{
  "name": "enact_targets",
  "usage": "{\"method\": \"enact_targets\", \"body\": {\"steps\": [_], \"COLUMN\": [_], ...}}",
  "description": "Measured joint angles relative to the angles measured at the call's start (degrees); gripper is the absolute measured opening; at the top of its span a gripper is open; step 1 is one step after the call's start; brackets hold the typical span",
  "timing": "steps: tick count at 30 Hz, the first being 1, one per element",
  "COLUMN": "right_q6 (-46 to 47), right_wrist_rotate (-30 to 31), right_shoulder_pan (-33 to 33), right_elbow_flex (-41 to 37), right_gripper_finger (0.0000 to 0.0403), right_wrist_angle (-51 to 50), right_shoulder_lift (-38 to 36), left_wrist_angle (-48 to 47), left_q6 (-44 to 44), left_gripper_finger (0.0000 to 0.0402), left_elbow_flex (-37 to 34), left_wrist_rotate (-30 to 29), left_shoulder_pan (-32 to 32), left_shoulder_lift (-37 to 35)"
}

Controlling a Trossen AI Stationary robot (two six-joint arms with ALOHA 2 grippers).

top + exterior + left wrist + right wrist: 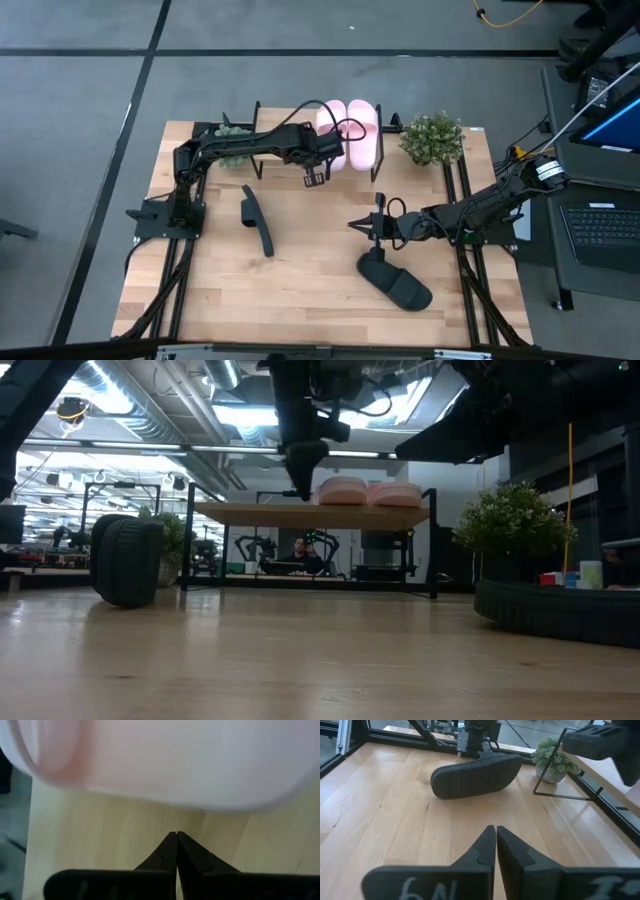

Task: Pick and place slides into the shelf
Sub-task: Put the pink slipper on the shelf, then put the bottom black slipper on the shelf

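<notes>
Two pale pink slides (348, 135) lie side by side, soles down, on the shelf's plank top (250, 513) at the table's far edge; in the low view they show as (368, 491). My left gripper (314, 172) is shut and hovers over the plank just left of them; its wrist view shows the shut tips (176, 836) a short way from a pink slide (165, 760). One black slide (258, 220) stands on its long edge mid-table. The other black slide (395, 280) lies flat near the right. My right gripper (362, 225) is shut, well above the table between the two black slides, pointing left at the edge-standing slide (475, 774).
Small potted plants stand at both ends of the shelf, one on the right (432, 137) and one on the left (233, 140). The shelf's thin black frame (560, 795) rises beside the right plant. Bare wood lies along the table's near side (300, 300).
</notes>
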Motion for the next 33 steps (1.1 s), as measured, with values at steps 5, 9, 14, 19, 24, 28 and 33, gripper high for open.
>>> {"method": "enact_targets", "body": {"steps": [5,9,14,19,24,28,33], "right_q6": [0.0,0.0,-0.07,-0.12,0.0,-0.12,-0.02], "right_wrist_rotate": [0.01,0.0,0.02,0.02,0.02,0.02,0.02], "right_shoulder_pan": [-0.01,0.0,-0.02,-0.02,-0.02,-0.01,-0.02], "right_elbow_flex": [0.0,0.0,0.0,0.0,0.0,0.0,0.01], "right_gripper_finger": [0.0019,0.0019,0.0019,0.0019,0.0019,0.0019,0.0019], "right_wrist_angle": [0.0,-0.02,-0.02,-0.19,-0.37,-0.48,-0.87], "right_shoulder_lift": [0.0,0.0,0.0,0.0,0.0,0.0,0.0], "left_wrist_angle": [-3.36,-3.51,-3.09,-3.02,0.98,6.84,17.21], "left_q6": [-0.23,-0.67,-3.97,-8.0,-10.31,-13.25,-15.25], "left_gripper_finger": [0.0,0.0,0.0,0.0,0.0,0.0,0.0], "left_elbow_flex": [0.0,0.0,0.0,-0.26,-7.82,-19.3,-34.98], "left_wrist_rotate": [-4.35,-6.7,-8.59,-11.25,-17.64,-18.8,-19.62], "left_shoulder_pan": [-0.42,-1.33,-2.84,-5.72,-10.57,-13.45,-15.6], "left_shoulder_lift": [-0.91,-4.09,-11.08,-17.67,-25.13,-32.13,-41.26]}}
